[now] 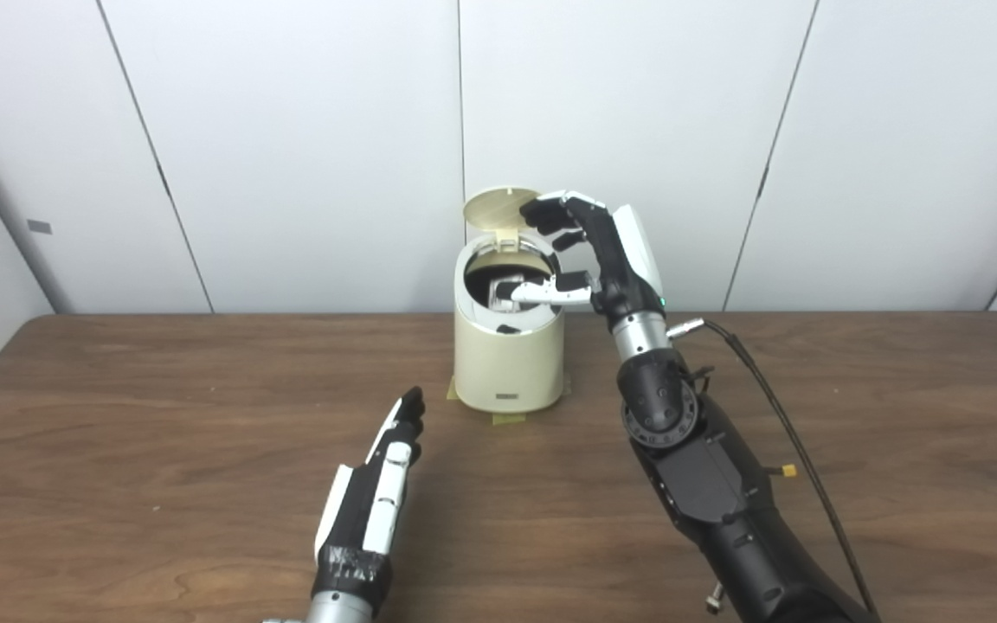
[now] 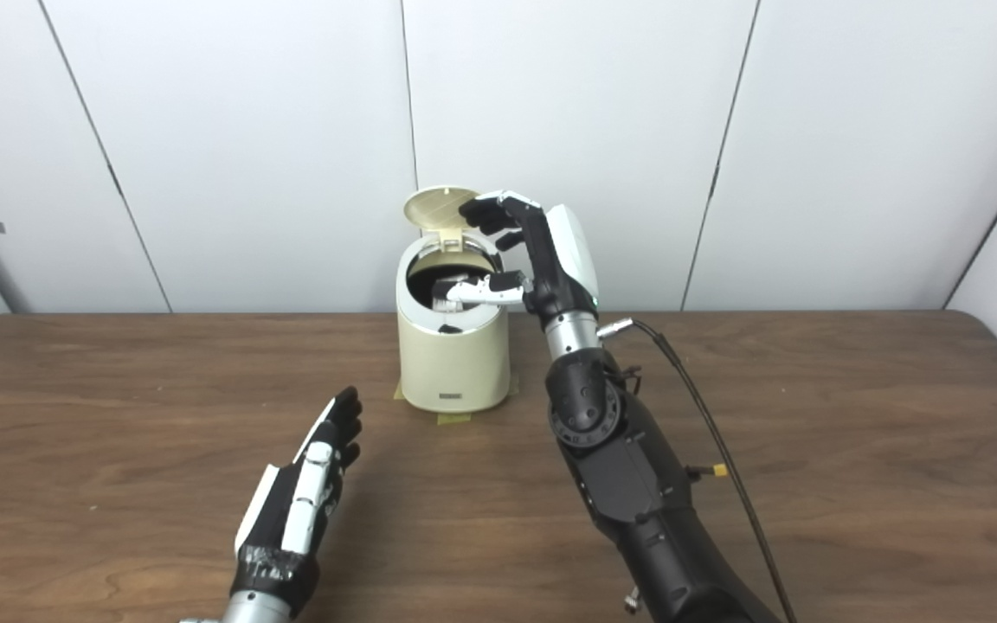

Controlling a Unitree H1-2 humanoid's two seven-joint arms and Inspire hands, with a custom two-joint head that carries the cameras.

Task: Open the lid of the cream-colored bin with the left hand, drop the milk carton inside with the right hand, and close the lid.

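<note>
The cream-colored bin (image 1: 507, 359) stands at the table's far middle, its round lid (image 1: 497, 208) tipped up and back. My right hand (image 1: 609, 251) hangs open over the bin's right rim, with its fingers (image 1: 550, 212) curled near the lid and its thumb reaching across the dark opening. A pale boxy shape, apparently the milk carton (image 1: 498, 294), lies inside the bin, partly hidden behind the thumb. My left hand (image 1: 377, 493) is low over the table in front of the bin, left of it, fingers straight and together, holding nothing.
Yellowish tape (image 1: 509, 419) marks the bin's footing on the brown wooden table (image 1: 161, 415). A black cable (image 1: 780, 415) trails from my right forearm toward the near right edge. White wall panels close off the back.
</note>
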